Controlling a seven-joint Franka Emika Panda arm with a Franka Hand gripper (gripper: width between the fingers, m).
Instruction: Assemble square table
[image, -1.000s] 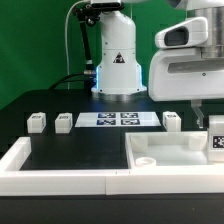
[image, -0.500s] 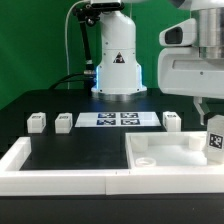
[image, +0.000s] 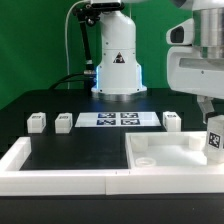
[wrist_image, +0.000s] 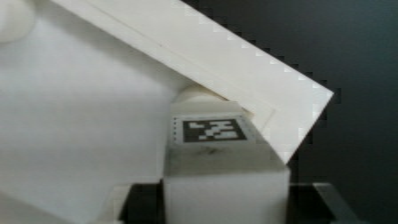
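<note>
Standing upright at the exterior view's right edge, one leg (image: 213, 139) turns its tag toward the camera above the right end of the tabletop (image: 160, 153). The tabletop lies flat on the dark table (image: 80, 145), tucked against the white rim wall (image: 60, 172) along the front. The gripper (image: 207, 111) hangs directly over this leg. In the wrist view the leg (wrist_image: 221, 135) sits between the two dark fingers (wrist_image: 143, 203) of the gripper (wrist_image: 222, 203), one close on each side. They press on it. Behind the leg, the tabletop's (wrist_image: 89, 110) white face fills the left part of that view. Farther back stand a second leg (image: 172, 120), a third leg (image: 64, 121) and a fourth leg (image: 37, 122), with the marker board (image: 120, 119) between the second and third.
</note>
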